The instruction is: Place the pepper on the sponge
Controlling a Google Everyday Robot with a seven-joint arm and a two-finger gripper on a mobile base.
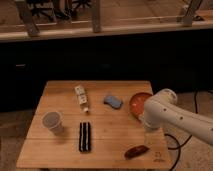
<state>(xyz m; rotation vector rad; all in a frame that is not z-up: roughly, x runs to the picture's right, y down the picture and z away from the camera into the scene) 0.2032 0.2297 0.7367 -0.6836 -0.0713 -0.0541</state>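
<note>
The pepper [136, 151] lies on the wooden table [65, 150] by its front edge; the gripper [150, 128] hangs just behind the pepper, apart from it, whether open or closed I cannot tell; the sponge [113, 101] lies well behind the pepper, to its left.

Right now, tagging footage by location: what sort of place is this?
Likely an office or lab: wooden table, railing posts behind, office chairs beyond. The gripper hangs between bowl and pepper.
</note>
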